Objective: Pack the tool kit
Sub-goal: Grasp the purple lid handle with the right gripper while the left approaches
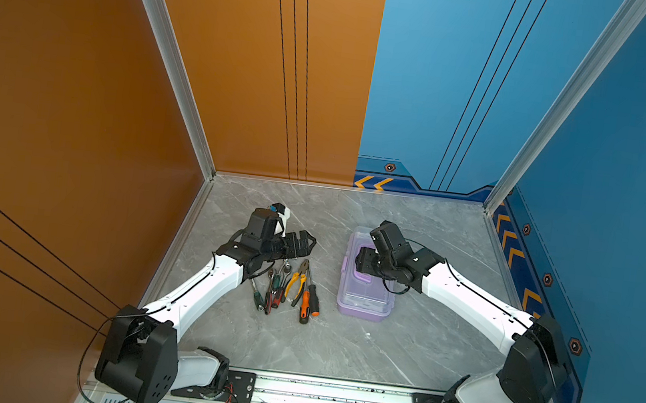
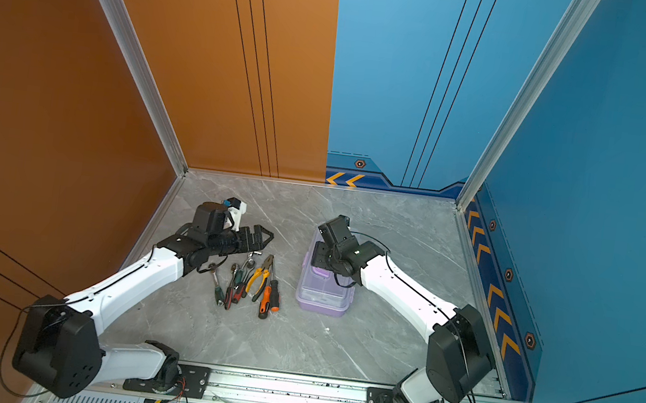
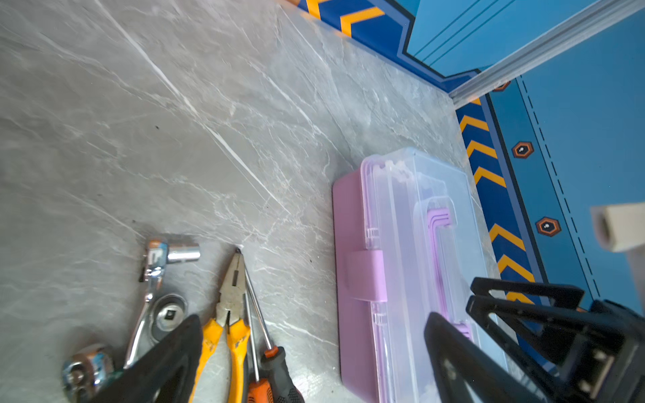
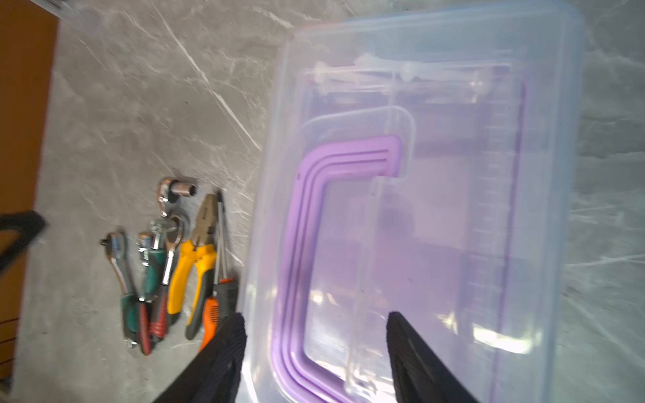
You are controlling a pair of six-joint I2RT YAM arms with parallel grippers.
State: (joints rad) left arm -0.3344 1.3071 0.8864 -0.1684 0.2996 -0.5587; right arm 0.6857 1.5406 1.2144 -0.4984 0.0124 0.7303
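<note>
The lilac case [image 1: 363, 299] sat on the tabletop [image 1: 420, 348] beside the tools [image 1: 294, 282]. The right hand [image 4: 316, 335] hung spread apart over its purple handle [image 4: 314, 164]. The left hand [image 1: 309, 242] was wide apart, empty. The case looked light, hard and slippery, so the handle seemed best to grab.

Left arm [image 1: 197, 291]: extended forward and inward from its base, forearm angled toward the middle. Left pincer [image 1: 309, 240] slants downward and points toward the centre, jaws spread wide. In the left wrist view both fingers [image 3: 164, 363] are at the frame edges, far apart.

Right arm [image 1: 475, 309]: extended forward and inward, wrist folded over. Right pincer [image 1: 364, 264] points steeply downward. In the right wrist view its fingers [image 4: 223, 359] stand partly apart with a clear gap between them.

The two pincers are well apart.
</note>
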